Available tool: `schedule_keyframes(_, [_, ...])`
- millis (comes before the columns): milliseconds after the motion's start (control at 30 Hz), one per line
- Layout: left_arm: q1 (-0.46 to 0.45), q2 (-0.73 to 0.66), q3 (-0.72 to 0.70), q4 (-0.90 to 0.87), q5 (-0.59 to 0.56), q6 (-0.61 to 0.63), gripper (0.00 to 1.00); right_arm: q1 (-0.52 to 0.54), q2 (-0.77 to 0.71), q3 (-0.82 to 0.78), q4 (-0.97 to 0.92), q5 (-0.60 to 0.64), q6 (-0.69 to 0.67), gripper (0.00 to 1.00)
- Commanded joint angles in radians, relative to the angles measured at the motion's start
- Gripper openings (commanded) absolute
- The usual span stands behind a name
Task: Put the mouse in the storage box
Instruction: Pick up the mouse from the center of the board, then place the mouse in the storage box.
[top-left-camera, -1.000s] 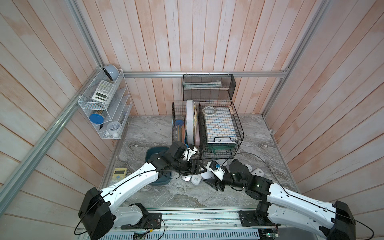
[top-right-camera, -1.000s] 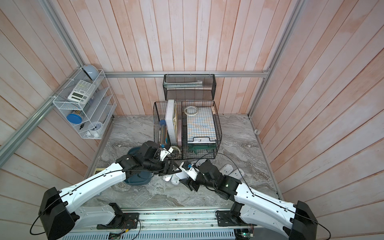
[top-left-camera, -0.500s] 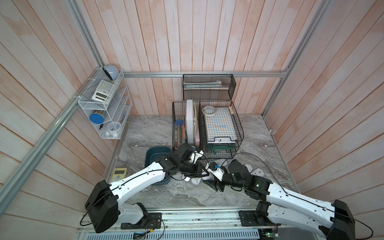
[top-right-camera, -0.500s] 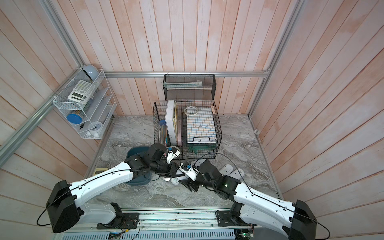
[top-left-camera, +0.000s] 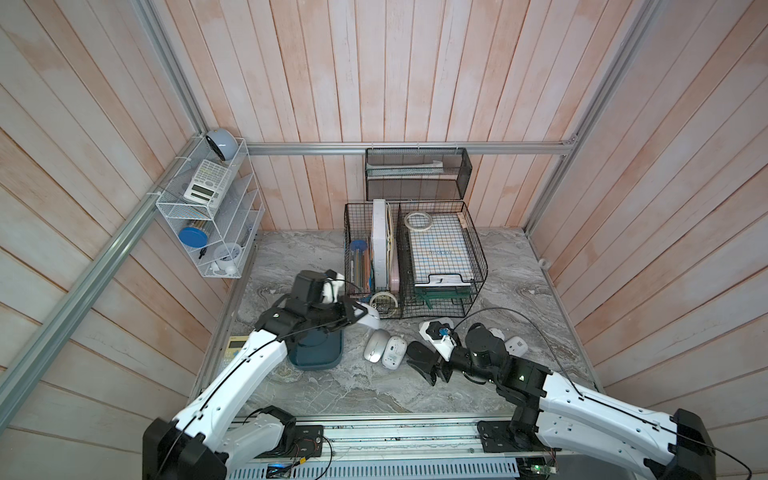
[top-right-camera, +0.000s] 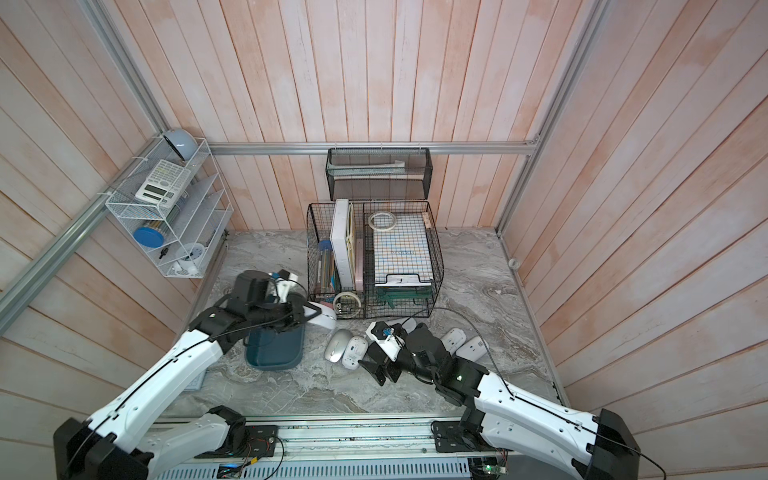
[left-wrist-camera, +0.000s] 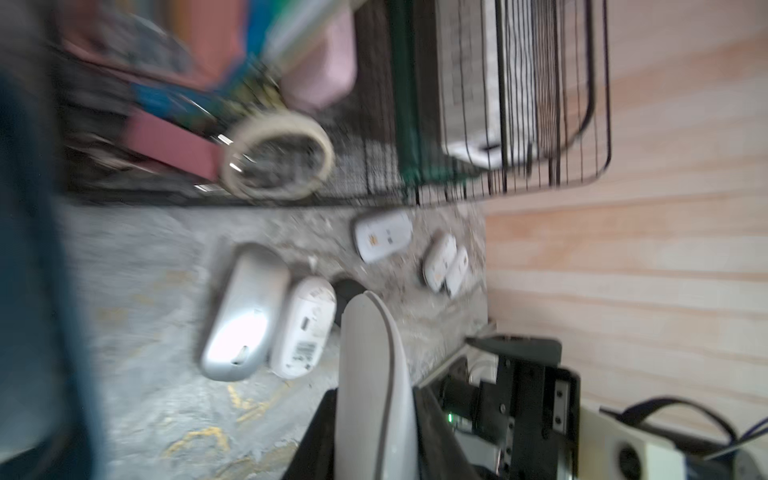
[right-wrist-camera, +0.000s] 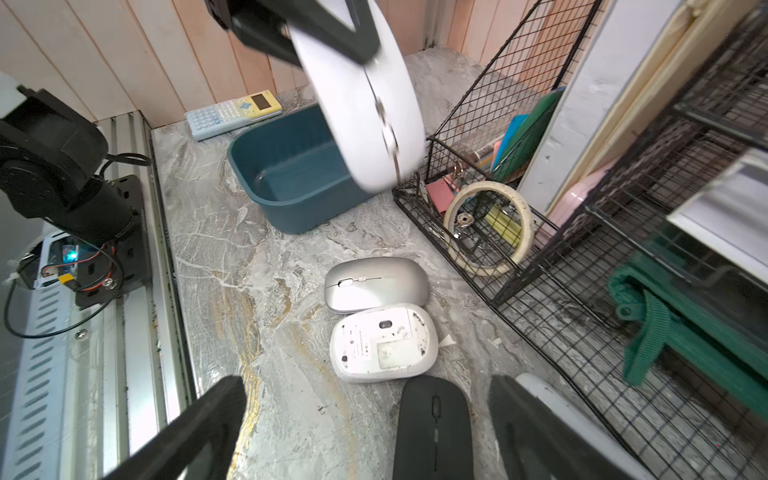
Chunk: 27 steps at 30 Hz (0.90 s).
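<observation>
A: Two arms in both top views. The left end effector is clamped on the white mouse, holding it off the counter just beside the far right corner of the storage box. The box sits near the counter's left edge, toward the front.

B: Over the box yet?

A: Doesn't look it. The mouse sticks out past the fingertips toward the wire basket. I'd say the arm needs to come back toward the left edge before letting go.

B: Other arm?

A: Low near the counter's mid-front is the right end effector, jaws apart, holding nothing. Between it and the box lie a silver mouse and an upturned mouse.

B: Left wrist?

A: Blurred. The white mouse is pinched on edge between the two pads, its nose well past them. Edge grip makes sense: thin body, flat faces to squeeze. Below on the counter, the silver mouse and upturned mouse touch side by side.

B: Right wrist?

A: The fingers are wide apart, with a black mouse on the counter between them, nearer one side. Can't tell if there's contact. Probably lined up as the next pick. The white mouse hangs up high in front of the storage box; the part of its well that shows is empty. A calculator lies between the box and the left edge.

B: Risk?

A: Release too early and it lands on the counter or clips the basket corner.
</observation>
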Motion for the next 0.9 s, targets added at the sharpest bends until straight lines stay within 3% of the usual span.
schedule_keyframes(0, [0.142,-0.048,-0.046,-0.129,-0.085,0.024,0.0,0.001,-0.037,-0.031,0.072,0.085,0.031,0.97])
schedule_keyframes(167, [0.254,0.003,-0.093,-0.046,-0.135,-0.013,0.0,0.001,-0.041,-0.031,0.055,0.113,0.034,0.98])
schedule_keyframes(367, [0.267,0.15,-0.103,0.093,-0.21,-0.028,0.0,0.001,-0.047,-0.036,0.047,0.15,0.048,0.98])
schedule_keyframes(533, [0.268,0.284,-0.098,0.232,-0.148,-0.011,0.0,0.001,-0.015,-0.026,0.01,0.199,0.053,0.98])
schedule_keyframes(633, [0.27,0.345,-0.08,0.23,-0.166,0.021,0.0,0.001,-0.001,-0.023,-0.001,0.208,0.056,0.97])
schedule_keyframes(867, [0.283,0.465,-0.036,0.243,-0.087,0.073,0.0,0.001,0.033,-0.013,-0.019,0.231,0.065,0.98])
